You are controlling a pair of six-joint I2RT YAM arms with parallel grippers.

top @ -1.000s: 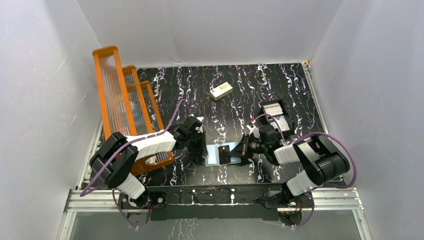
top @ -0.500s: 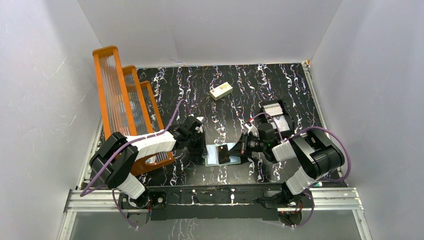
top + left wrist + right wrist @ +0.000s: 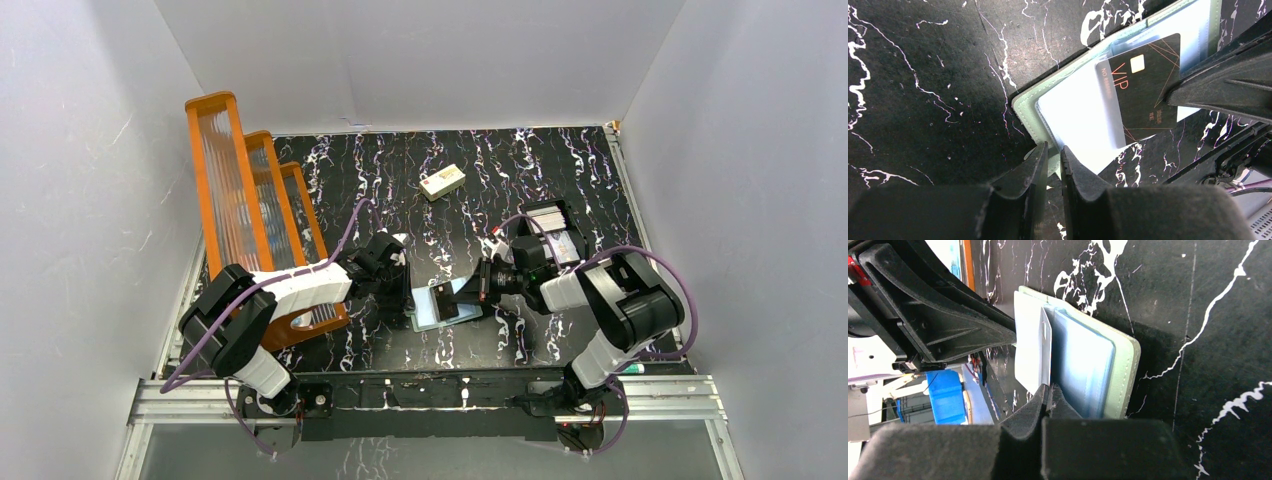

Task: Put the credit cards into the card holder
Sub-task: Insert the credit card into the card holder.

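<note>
The card holder (image 3: 425, 312) lies open on the table, grey-green rim and pale blue lining up. My left gripper (image 3: 407, 298) grips its left rim; the left wrist view shows the jaws (image 3: 1054, 156) pinching the green edge (image 3: 1024, 104). My right gripper (image 3: 468, 292) is shut on a credit card (image 3: 447, 302), dark with orange "VIP" (image 3: 1143, 95). The card lies slanted over the lining, one end at a pocket's edge. In the right wrist view the gripper (image 3: 1049, 391) grips its pale back (image 3: 1029, 347) beside the holder's blue pockets (image 3: 1083, 365).
A black boxy tray (image 3: 567, 222) with more pale cards (image 3: 550, 220) stands behind the right arm. A cream block (image 3: 442, 182) lies at mid-back. An orange rack (image 3: 232, 180) stands along the left side, close behind the left arm.
My right gripper has moved a little away from me and turned, swinging the dark card to a slant over the holder's lining. The left gripper has stayed on the rim.
</note>
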